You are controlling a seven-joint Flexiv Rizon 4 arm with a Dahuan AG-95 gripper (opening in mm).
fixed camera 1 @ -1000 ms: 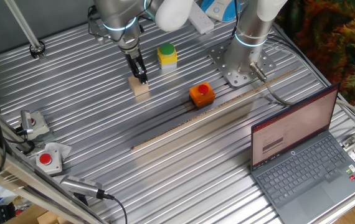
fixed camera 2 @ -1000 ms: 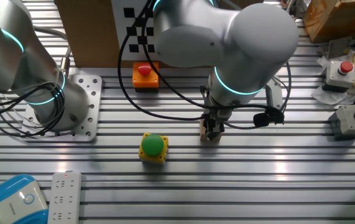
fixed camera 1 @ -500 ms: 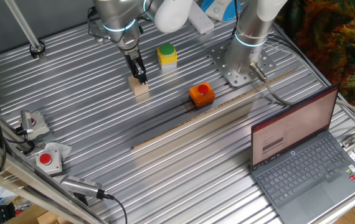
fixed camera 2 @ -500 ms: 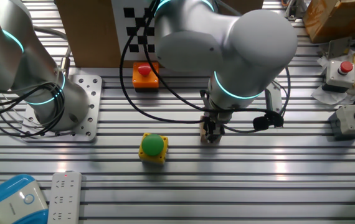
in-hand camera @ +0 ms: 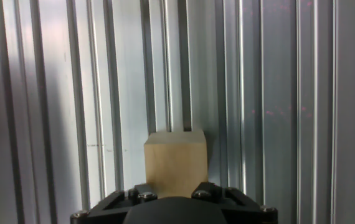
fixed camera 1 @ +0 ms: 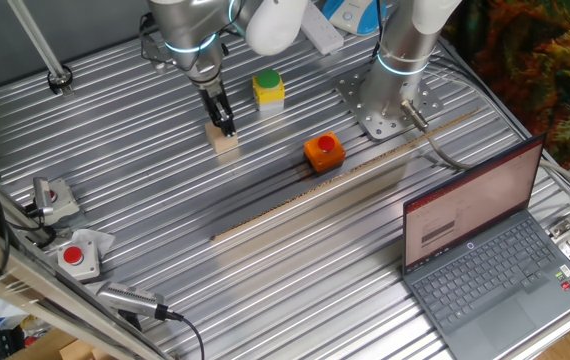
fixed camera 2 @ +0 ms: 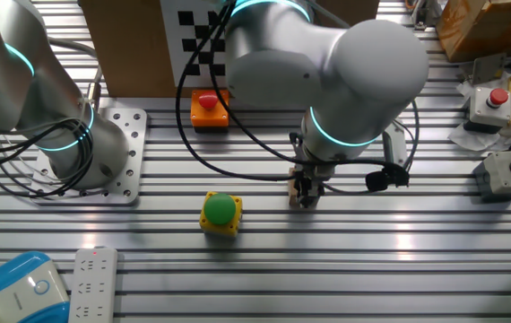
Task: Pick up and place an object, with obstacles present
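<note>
The pale tan wooden block point(fixed camera 1: 226, 144) rests on the ribbed metal table toward the back left. My gripper point(fixed camera 1: 224, 124) comes straight down onto it, with the fingers against its sides. In the other fixed view the dark fingers point(fixed camera 2: 304, 188) cover most of the block point(fixed camera 2: 293, 189). In the hand view the block point(in-hand camera: 175, 160) fills the gap between the jaws of the gripper point(in-hand camera: 175, 188), and its underside still touches the table slats.
A yellow box with a green button point(fixed camera 1: 269, 89) stands just right of the block. The orange box with a red button point(fixed camera 1: 323, 150) and a long thin wooden strip point(fixed camera 1: 335, 186) lie further toward the front. A second arm's base point(fixed camera 1: 386, 112), a laptop point(fixed camera 1: 495, 250) and grey button boxes point(fixed camera 1: 77, 256) surround the area.
The arm's upper links have shifted slightly. The block and the gripper have stayed in the same place.
</note>
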